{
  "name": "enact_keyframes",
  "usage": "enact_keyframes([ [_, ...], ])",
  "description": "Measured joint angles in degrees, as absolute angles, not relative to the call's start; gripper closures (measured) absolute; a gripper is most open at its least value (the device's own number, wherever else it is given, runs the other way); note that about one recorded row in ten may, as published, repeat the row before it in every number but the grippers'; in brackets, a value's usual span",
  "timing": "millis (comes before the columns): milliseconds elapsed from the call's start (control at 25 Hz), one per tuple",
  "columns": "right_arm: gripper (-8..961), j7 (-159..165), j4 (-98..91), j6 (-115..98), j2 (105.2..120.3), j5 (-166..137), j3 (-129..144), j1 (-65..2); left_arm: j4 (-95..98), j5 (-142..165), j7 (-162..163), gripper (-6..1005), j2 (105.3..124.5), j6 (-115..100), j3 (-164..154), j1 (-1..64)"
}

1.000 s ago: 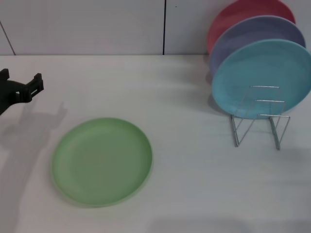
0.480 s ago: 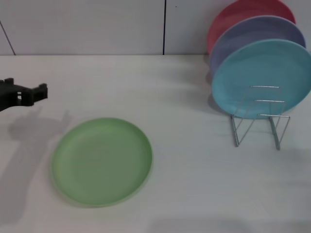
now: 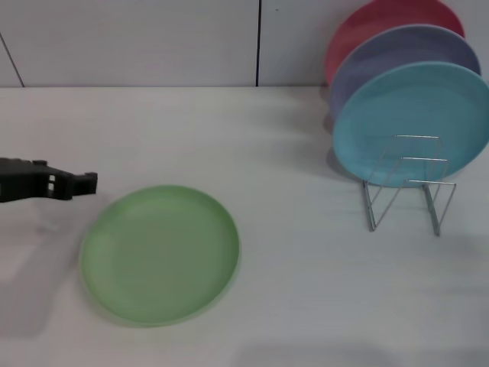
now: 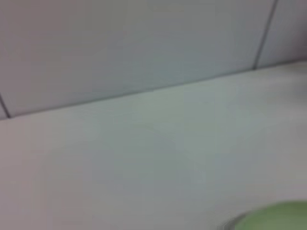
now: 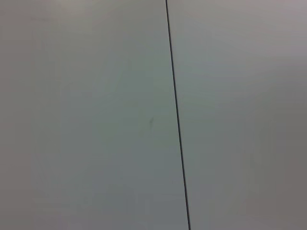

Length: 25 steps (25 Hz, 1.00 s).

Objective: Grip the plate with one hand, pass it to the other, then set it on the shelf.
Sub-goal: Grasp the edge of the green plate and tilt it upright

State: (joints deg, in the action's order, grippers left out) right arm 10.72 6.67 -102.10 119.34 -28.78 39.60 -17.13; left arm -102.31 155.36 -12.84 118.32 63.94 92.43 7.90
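Four plates (one green point(image 3: 160, 254), three racked point(image 3: 410, 122)), one wire rack point(image 3: 407, 187), one pincer point(image 3: 85, 182)

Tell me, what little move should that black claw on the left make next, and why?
Probably a short reach further toward the green plate, bringing its fingers to the near rim. The left gripper sits just beside the plate's edge without touching it, and the plate lies flat on the table, not yet gripped. The right gripper is out of view.
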Motion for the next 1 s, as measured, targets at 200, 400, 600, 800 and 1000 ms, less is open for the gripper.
enact_keyframes([
  [200,135,10.7,6.7,-101.2,119.32,-28.8,39.4,-17.6,-101.1,155.0,-12.8,216,118.37,66.0,91.5,9.2],
  [400,136,10.7,6.7,-100.3,119.30,-28.8,39.4,-18.1,-95.8,155.1,-12.8,217,118.39,65.6,90.5,11.0],
  [600,136,10.7,6.4,-100.1,119.27,-28.8,39.5,-18.2,-92.3,155.3,-12.8,219,118.36,65.0,90.9,12.3],
  [800,135,10.7,6.4,-99.7,119.26,-28.8,39.5,-18.2,-89.5,155.4,-12.8,220,118.33,64.5,90.9,13.2],
  [1000,135,10.7,6.3,-99.7,119.26,-28.8,39.5,-18.1,-87.2,155.4,-12.8,222,118.40,64.4,90.8,13.7],
])
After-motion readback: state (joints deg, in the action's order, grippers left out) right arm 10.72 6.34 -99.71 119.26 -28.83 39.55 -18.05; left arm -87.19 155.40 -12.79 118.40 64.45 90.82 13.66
